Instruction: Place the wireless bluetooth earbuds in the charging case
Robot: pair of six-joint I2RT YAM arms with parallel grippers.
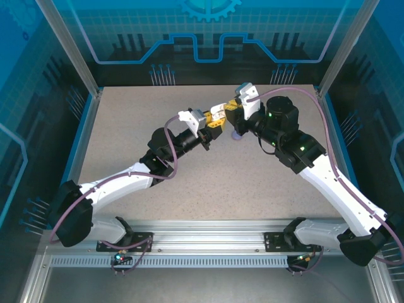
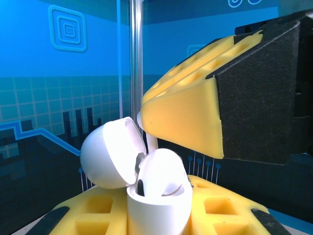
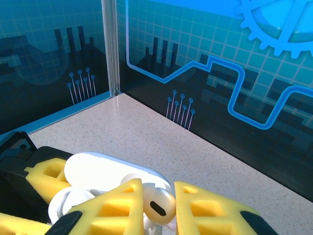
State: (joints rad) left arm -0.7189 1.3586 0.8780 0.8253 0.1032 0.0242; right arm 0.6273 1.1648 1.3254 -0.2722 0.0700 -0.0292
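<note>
The white earbud [image 3: 161, 208] is pinched by its head in the right gripper [image 3: 157, 198], long axis near upright, stem pointed down at the charging case [image 2: 156, 213] just below. The charging case is clamped upright in the left gripper [image 2: 159, 218], lid [image 2: 110, 154] swung open.

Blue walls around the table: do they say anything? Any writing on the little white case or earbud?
No readable words, numbers or brands anywhere.
The blue walls: only drawings, a gear and circuit lines.
The white charging case and white earbud: no marking visible.
</note>
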